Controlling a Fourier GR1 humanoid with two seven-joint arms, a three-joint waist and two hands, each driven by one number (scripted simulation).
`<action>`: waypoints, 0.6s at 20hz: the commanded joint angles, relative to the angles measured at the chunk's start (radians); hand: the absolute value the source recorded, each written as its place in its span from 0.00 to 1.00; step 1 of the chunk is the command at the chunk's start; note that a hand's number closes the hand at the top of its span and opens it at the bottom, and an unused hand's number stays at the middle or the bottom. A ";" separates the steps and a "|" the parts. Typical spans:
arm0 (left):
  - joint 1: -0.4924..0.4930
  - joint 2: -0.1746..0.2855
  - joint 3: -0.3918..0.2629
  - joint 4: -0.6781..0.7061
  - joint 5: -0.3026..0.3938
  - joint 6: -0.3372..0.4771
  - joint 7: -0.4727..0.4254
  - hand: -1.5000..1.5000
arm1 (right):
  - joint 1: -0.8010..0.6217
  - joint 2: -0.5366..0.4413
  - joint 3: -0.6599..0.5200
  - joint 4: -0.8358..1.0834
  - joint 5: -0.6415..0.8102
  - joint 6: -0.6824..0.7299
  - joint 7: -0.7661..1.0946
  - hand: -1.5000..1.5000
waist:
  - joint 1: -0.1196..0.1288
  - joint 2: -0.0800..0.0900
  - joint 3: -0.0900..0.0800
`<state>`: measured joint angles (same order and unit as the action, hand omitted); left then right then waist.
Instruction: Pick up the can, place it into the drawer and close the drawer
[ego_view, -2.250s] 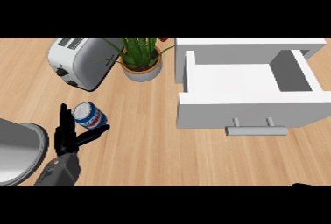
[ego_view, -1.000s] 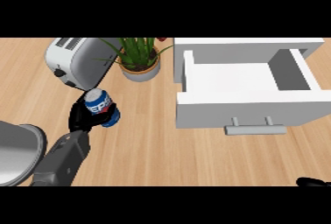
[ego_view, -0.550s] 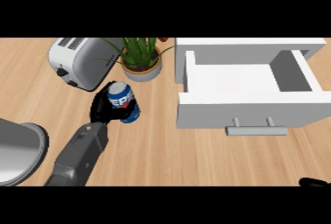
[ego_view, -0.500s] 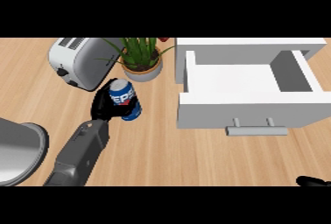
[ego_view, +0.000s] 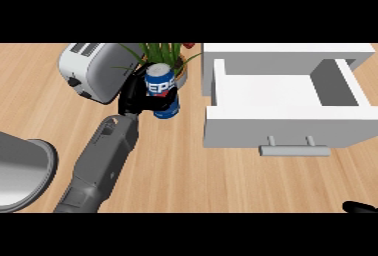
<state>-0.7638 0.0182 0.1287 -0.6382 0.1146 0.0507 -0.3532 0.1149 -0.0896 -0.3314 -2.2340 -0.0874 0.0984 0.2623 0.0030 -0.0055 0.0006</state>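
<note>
Light is bright and even across the counter (ego_view: 221, 180). Drawer (ego_view: 284, 92): the floor reads near white, the inner right wall is a darker grey, and the front face is a shade dimmer than the floor. Left of the drawer, the toaster (ego_view: 92, 70) top has a soft pale sheen. Far lower left of the drawer, the grey pot (ego_view: 22, 175) shows a smooth light-to-dark gradient.
</note>
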 joint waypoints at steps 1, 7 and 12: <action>0.006 -0.017 -0.082 -0.194 0.040 0.032 0.164 1.00 | 0.014 0.008 -0.002 0.034 0.005 0.013 -0.037 0.00 | 0.004 -0.002 0.000; -0.162 -0.017 -0.140 -0.264 0.062 0.159 0.342 1.00 | 0.013 -0.001 0.005 -0.001 -0.011 0.020 -0.003 0.00 | -0.016 -0.001 0.000; -0.212 -0.017 -0.179 -0.308 0.050 0.203 0.423 1.00 | -0.053 -0.018 0.014 0.008 0.034 -0.019 0.049 0.00 | -0.014 0.002 0.000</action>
<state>-0.7765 0.0295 -0.0074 -0.8808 0.1799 0.2428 0.0088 0.0881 -0.0993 -0.3223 -2.2421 -0.0757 0.0916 0.2934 0.0052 0.0000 -0.0076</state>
